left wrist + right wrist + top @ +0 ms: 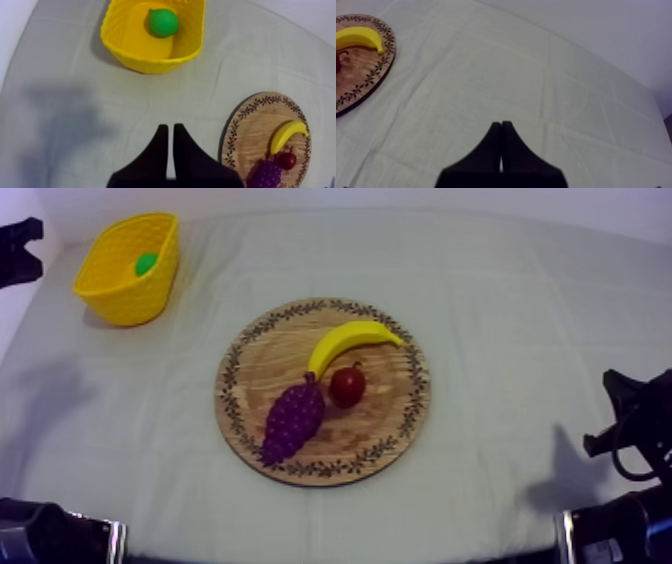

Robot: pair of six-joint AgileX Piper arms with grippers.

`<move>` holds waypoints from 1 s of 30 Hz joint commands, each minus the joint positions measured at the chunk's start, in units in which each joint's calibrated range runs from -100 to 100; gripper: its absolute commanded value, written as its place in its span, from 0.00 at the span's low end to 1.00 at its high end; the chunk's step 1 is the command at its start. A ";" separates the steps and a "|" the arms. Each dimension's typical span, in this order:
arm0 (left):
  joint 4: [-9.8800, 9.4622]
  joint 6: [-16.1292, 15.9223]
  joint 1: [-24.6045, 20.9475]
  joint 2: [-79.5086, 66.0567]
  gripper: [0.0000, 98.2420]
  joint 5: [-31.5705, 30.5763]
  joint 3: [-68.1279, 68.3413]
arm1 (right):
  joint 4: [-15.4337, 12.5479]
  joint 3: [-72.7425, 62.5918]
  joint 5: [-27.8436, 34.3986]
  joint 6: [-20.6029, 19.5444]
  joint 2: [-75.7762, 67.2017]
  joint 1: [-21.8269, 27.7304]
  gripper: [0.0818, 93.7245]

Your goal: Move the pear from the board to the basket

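1. The left gripper is hovering over bare cloth, at the table's left side. Its two black fingers are lying together as a narrow wedge, gripping nothing.
2. The right gripper is hanging over bare cloth too. Its fingers are pressed together and holding nothing, and the board's patterned rim is lying near it.
3. Seen from above, the round wooden board is sitting at the middle of the table.
4. The grapes, purple, are lying on the board at 7 o'clock.
5. The small red fruit is resting just right of the board's centre, just beside the grapes' upper end.
6. The banana is curving across the board at 1 o'clock, just beyond the red fruit.
7. The yellow basket is standing at 10 o'clock from the board, well apart from it, near the table's far left corner.
8. The pear, green, is lying inside the basket, close to one of its walls.
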 commanded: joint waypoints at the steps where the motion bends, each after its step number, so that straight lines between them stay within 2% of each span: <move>1: 0.17 -0.76 0.26 -5.76 0.00 -3.26 6.33 | 0.01 -0.02 0.02 0.01 0.00 -0.02 0.00; 4: 0.69 -2.52 0.93 -10.94 0.00 -9.46 12.94 | 0.01 -0.02 0.02 0.01 0.00 -0.02 0.00; 8: 0.97 -6.51 2.41 -17.64 0.00 -18.20 21.83 | 0.01 -0.02 0.02 0.01 0.00 -0.02 0.00; 11: 0.88 -7.53 2.93 -22.60 0.00 -24.38 28.44 | 0.01 -0.02 0.02 0.01 0.00 -0.02 0.00; 16: 0.72 -6.73 3.06 -30.53 0.00 -32.76 38.46 | 0.01 -0.02 0.02 0.01 0.00 -0.02 0.00; 22: 0.02 -5.15 2.88 -38.59 0.00 -39.76 48.27 | 0.01 -0.02 0.02 0.01 0.00 -0.02 0.00; 30: -3.77 -2.46 2.74 -47.25 0.00 -44.01 59.73 | 0.01 -0.02 0.02 0.01 0.00 -0.02 0.00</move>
